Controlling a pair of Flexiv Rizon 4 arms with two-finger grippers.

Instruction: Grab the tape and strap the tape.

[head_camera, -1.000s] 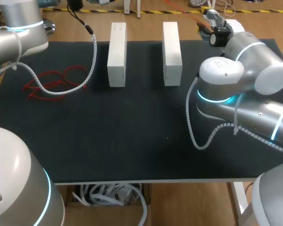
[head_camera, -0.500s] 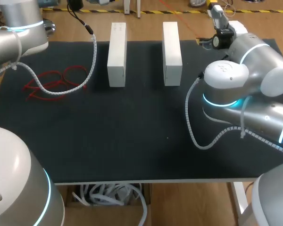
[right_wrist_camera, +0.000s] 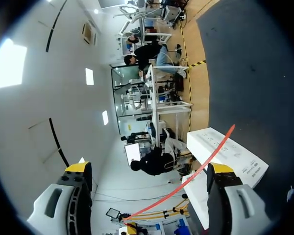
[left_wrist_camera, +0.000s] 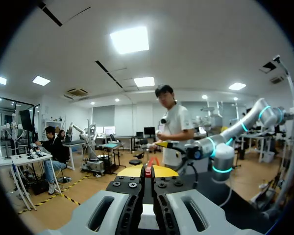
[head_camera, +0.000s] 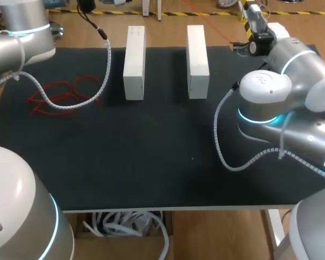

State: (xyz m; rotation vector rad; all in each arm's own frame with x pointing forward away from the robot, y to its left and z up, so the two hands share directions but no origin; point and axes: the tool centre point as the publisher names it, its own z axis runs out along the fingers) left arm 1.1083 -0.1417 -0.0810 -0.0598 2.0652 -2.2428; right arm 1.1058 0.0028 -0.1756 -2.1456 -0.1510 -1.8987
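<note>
A thin red tape strap (left_wrist_camera: 148, 164) is pinched between the yellow tips of my left gripper (left_wrist_camera: 148, 171), which is shut on it and held up off the table. In the right wrist view the same strap (right_wrist_camera: 186, 182) runs slantwise through the wide gap of my right gripper (right_wrist_camera: 149, 168). That gripper is open, and neither finger presses the strap. My left gripper's yellow tips (right_wrist_camera: 130, 229) hold the strap's far end. More red straps (head_camera: 62, 95) lie loose on the mat at the left. My right arm (head_camera: 281, 103) ends at the table's far right corner.
Two white oblong boxes (head_camera: 134, 62) (head_camera: 197, 60) stand side by side at the back of the black mat (head_camera: 151, 157). A white ribbed cable (head_camera: 70, 103) from my left arm (head_camera: 21, 32) hangs over the loose straps.
My right gripper has opened wide and let go of the red strap. Its wrist has drawn back toward the far right corner. The left arm has kept still.
</note>
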